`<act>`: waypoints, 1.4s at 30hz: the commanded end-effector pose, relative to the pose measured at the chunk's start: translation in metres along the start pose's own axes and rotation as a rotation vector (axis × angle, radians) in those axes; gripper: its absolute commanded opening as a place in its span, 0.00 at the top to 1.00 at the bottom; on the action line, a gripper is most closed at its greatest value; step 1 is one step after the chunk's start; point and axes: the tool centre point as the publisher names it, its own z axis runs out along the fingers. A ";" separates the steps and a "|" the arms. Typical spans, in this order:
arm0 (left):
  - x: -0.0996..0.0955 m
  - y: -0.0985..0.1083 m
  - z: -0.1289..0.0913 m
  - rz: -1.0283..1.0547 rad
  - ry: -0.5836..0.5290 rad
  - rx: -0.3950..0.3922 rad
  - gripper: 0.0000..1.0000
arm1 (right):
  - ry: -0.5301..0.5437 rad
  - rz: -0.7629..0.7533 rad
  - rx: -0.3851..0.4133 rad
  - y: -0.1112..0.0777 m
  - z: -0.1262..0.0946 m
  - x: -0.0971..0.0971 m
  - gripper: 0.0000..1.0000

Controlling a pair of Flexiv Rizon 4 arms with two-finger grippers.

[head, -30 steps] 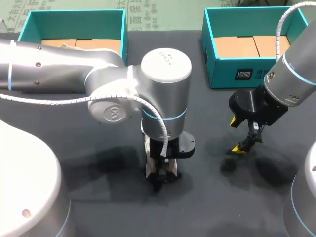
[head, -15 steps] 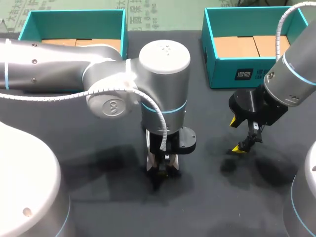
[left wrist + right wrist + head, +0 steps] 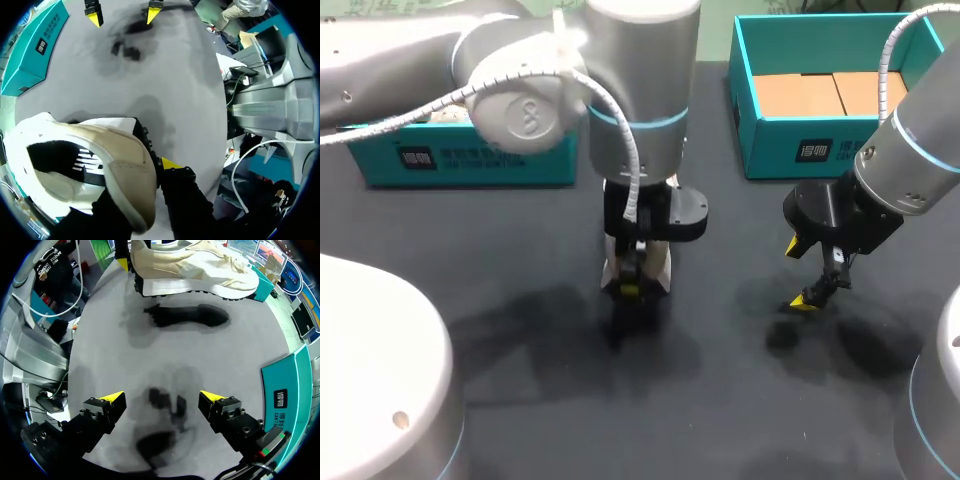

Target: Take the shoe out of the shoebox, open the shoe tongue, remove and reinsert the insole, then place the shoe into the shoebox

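The bench (image 3: pixel 740 420) has a dark, matte, plain surface. Soft, blurred shadows (image 3: pixel 545 320) lie across it in overlapping patches, and the light is even and diffuse.

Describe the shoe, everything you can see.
The shoe is a low sneaker: cream fabric-like upper, white midsole, dark outsole, dark lining with white stripes inside the opening. It hangs sole down above the dark table, casting a shadow below, touching nothing but the left gripper, which pinches its heel wall.
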 end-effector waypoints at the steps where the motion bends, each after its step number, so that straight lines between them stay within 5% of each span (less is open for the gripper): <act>1: -0.009 0.024 -0.059 0.009 0.005 0.011 1.00 | -0.003 0.001 0.000 0.000 0.001 0.001 0.00; 5: -0.024 0.038 -0.087 0.023 0.029 -0.022 1.00 | -0.003 0.001 0.000 0.000 0.001 0.001 0.00; 21: -0.023 0.036 -0.083 0.044 0.050 -0.018 1.00 | -0.003 0.001 0.000 0.000 0.001 0.001 0.00; 36: -0.118 0.160 -0.151 -0.049 0.039 0.012 1.00 | -0.003 0.001 0.000 0.000 0.001 0.001 0.00; 42: -0.156 0.205 -0.172 -0.024 0.021 -0.036 1.00 | -0.003 0.001 0.000 0.000 0.001 0.001 0.00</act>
